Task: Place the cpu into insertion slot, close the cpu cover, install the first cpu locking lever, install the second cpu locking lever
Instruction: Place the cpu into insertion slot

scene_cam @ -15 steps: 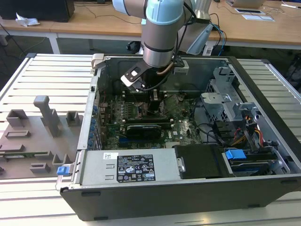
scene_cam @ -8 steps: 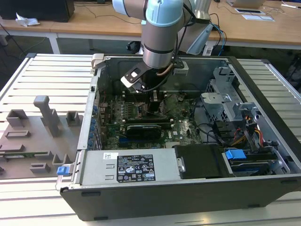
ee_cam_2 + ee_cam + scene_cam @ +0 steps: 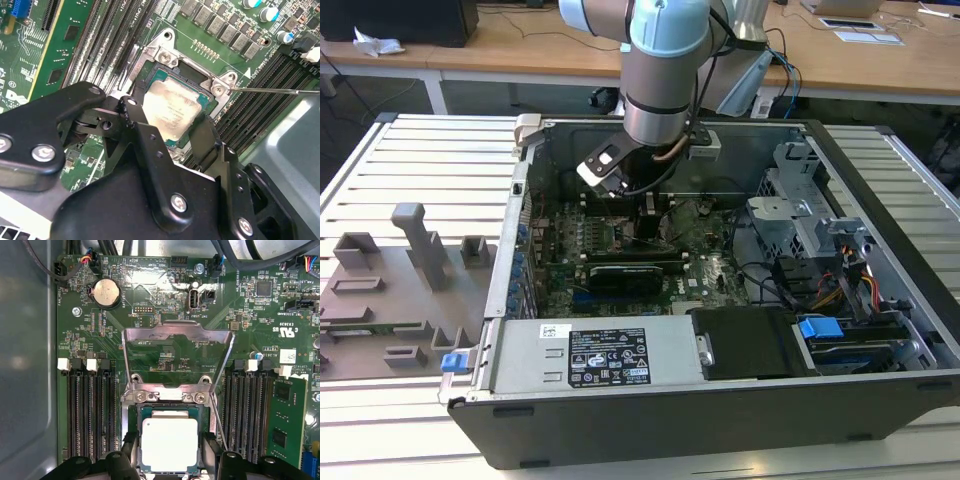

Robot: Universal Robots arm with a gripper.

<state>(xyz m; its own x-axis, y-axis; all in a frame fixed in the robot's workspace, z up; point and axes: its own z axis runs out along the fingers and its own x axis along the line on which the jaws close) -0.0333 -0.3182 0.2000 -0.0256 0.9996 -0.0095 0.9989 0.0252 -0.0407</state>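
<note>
Gripper (image 3: 170, 456) fingers (image 3: 129, 450): standing spread apart, straddling the cpu (image 3: 170, 444), apparently not clamping it.
Cpu: lying flat inside the insertion slot (image 3: 167, 396).
Cpu cover (image 3: 178, 357): standing hinged open beyond the insertion slot, leaving it accessible.

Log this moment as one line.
cpu: in insertion slot | cpu cover: open, raised | tool: at cpu

Your arm (image 3: 665, 60) hangs near vertical from above, wrist bent; gripper (image 3: 648, 215) (image 3: 167, 124) (image 3: 170, 455) points straight down, set low.
</note>
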